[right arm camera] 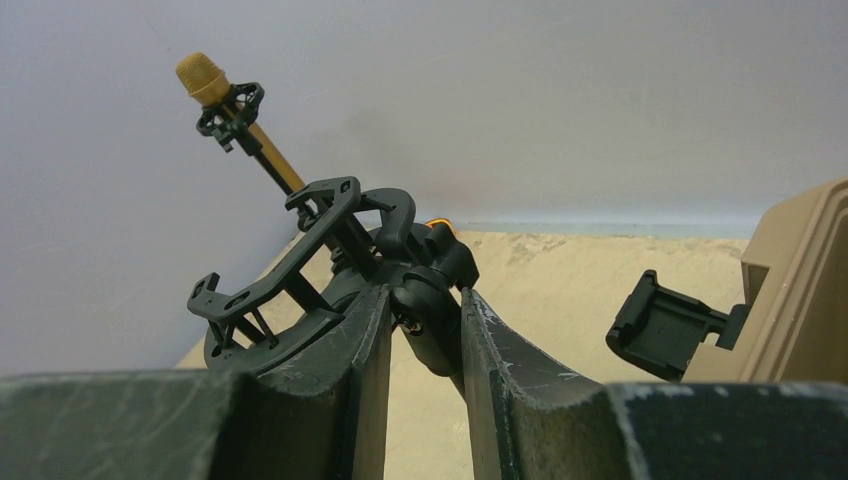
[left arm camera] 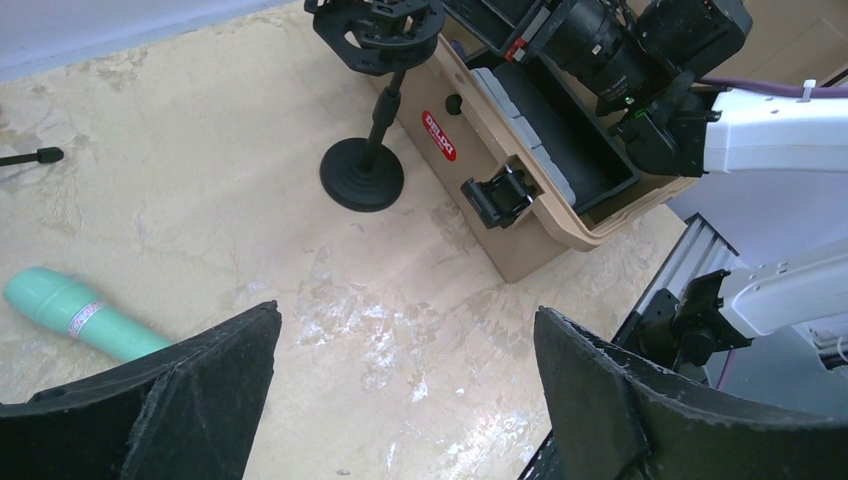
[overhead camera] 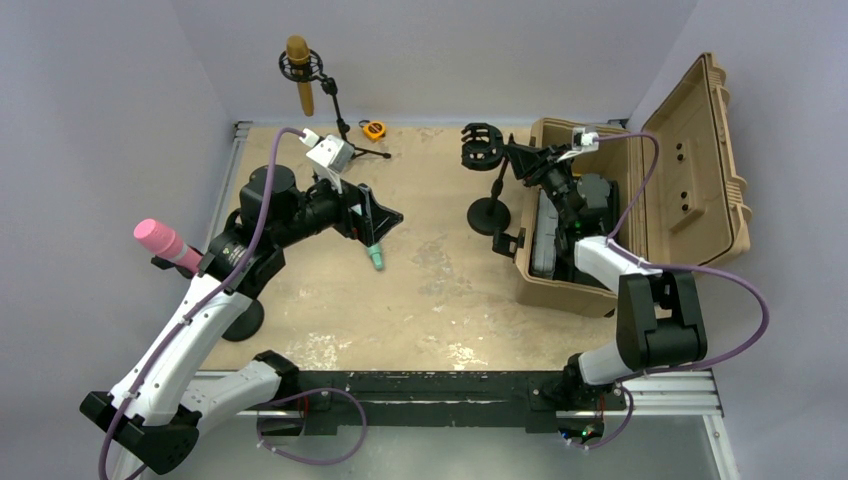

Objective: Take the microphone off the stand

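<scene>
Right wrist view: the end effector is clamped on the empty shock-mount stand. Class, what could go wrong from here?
The right end effector grips the shock-mount stand high at its swivel joint; pulling could tip it against the tan case. The green microphone lies loose near the open left end effector; a nudge might roll it.

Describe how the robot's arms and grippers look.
The left arm and right arm have white links with black joints, and a purple cable loops along each. The left gripper and right gripper have two flat black fingers, scuffed with pale scratches.
</scene>
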Action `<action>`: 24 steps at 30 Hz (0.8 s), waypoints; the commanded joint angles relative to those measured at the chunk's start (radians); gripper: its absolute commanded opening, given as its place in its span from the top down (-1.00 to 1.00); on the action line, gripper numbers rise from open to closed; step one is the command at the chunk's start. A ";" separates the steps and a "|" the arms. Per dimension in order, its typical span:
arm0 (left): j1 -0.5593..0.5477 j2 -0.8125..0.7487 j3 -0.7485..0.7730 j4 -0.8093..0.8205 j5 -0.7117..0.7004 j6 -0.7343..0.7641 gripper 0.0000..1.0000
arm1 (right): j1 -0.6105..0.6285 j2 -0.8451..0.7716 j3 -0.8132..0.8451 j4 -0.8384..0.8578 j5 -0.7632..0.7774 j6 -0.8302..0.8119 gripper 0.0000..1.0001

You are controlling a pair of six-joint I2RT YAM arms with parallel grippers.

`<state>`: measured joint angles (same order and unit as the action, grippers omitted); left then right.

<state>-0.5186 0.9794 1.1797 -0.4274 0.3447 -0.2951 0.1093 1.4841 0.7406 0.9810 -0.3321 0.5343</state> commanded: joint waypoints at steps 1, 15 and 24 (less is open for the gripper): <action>-0.006 -0.016 -0.009 0.035 0.018 0.007 -0.89 | 0.000 0.059 -0.095 -0.237 0.046 -0.026 0.62; -0.007 -0.033 -0.011 0.036 0.028 -0.001 -0.89 | 0.043 0.017 -0.111 -0.327 0.201 -0.034 0.59; -0.007 -0.048 -0.009 0.048 0.067 -0.014 -0.89 | 0.168 -0.005 -0.071 -0.409 0.421 0.016 0.56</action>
<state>-0.5186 0.9451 1.1793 -0.4263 0.3737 -0.2962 0.2371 1.4239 0.7090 0.9180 -0.0528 0.5385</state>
